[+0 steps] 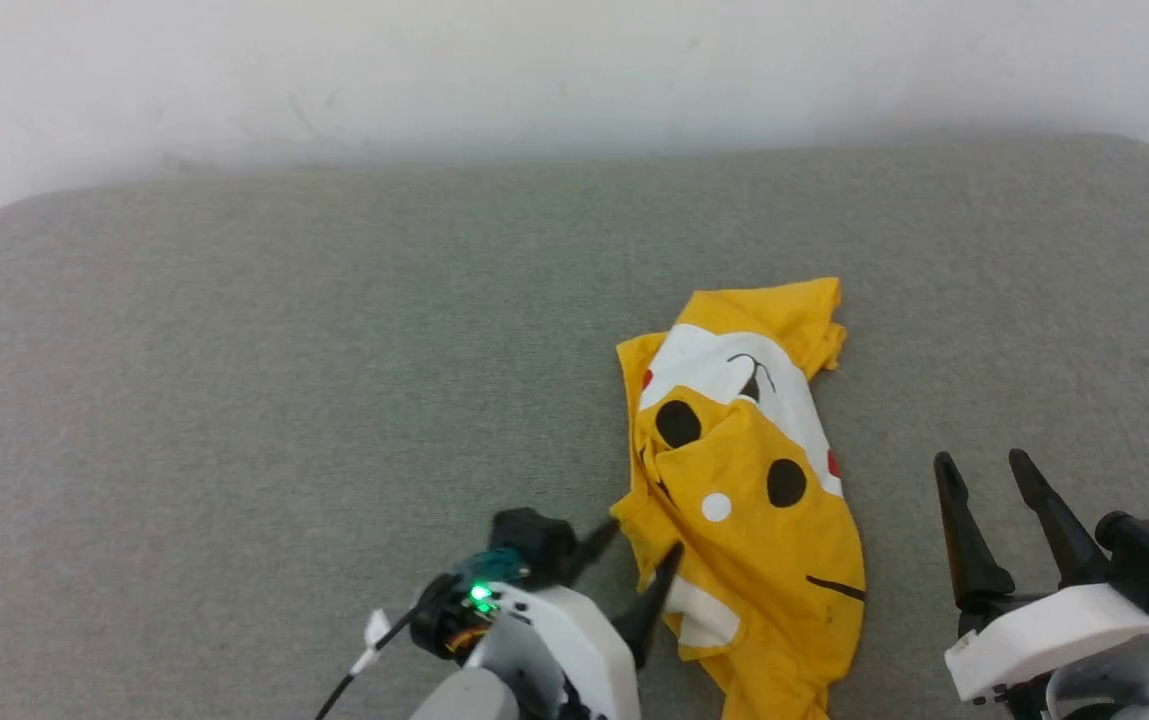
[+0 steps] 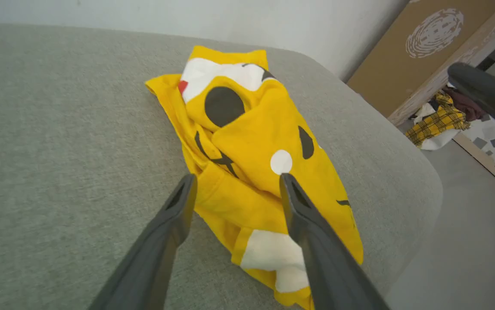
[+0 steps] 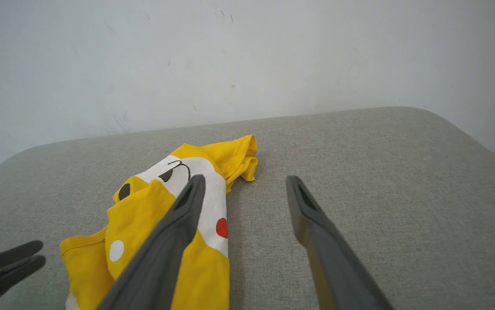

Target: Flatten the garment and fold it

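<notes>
Garment (image 1: pixel 744 480) is found crumpled right of centre on surface (image 1: pixel 234 400). Left hand (image 1: pixel 645 537), spread, at its lower-left edge; right hand (image 1: pixel 981 459), spread, apart at lower right. Opposite edges should be pinched, drawn outward.

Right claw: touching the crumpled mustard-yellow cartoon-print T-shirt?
Apart. Head view: the open right claw sits beside the mustard-yellow cartoon-print T-shirt, with a strip of bare grey fabric surface between them.
</notes>
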{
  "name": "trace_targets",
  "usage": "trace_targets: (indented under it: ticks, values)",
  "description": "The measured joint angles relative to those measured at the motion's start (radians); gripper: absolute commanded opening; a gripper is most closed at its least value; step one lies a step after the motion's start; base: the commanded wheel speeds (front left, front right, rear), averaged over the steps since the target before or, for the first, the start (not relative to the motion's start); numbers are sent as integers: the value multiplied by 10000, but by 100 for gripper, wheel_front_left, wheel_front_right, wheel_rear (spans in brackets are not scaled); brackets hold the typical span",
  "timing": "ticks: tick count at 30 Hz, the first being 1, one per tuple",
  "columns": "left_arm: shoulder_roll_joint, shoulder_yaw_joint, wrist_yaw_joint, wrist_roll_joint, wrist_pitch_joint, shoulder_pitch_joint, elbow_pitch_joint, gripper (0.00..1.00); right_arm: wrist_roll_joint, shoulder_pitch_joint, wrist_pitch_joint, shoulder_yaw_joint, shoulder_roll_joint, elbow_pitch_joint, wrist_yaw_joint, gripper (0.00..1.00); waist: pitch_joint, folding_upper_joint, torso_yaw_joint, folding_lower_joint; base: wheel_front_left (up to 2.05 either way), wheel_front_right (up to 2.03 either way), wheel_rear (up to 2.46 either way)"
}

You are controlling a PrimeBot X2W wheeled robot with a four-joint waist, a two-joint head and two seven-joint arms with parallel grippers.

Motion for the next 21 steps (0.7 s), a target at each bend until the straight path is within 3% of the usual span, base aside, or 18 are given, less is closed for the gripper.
trace_targets:
  ticks: [9, 13, 14, 15, 17, 21]
  values:
    - [-2, -1260, 913, -646, 2596, -547, 1060, 100, 176, -191, -127, 253, -2, 226, 0, 100, 349, 0, -693, 0, 0, 0, 0]
    - [-8, -1517, 955, -819, 3237, -821, 1214, 100, 249, -318, -192, 326, -2, 268, 0, 100, 526, 0, -905, 0, 0, 0, 0]
    - [-10, -1616, 955, -826, 3432, -926, 1269, 94, 259, -334, -205, 332, -2, 295, 0, 100, 568, 0, -943, 0, 0, 0, 0]
    - [-12, -1674, 953, -826, 3561, -1020, 1317, 47, 280, -341, -211, 337, -2, 330, 0, 100, 606, 0, -973, 0, 0, 0, 0]
    - [-15, -1630, 961, -857, 3513, -1103, 1360, 0, 324, -343, -247, 339, -2, 368, 0, 100, 671, 0, -1012, 0, 0, 0, 0]
    - [-50, -907, 1381, -1187, 2474, -998, 1277, 0, 372, -355, -251, 316, -2, 395, 0, 100, 718, 0, -923, 0, 0, 0, 0]
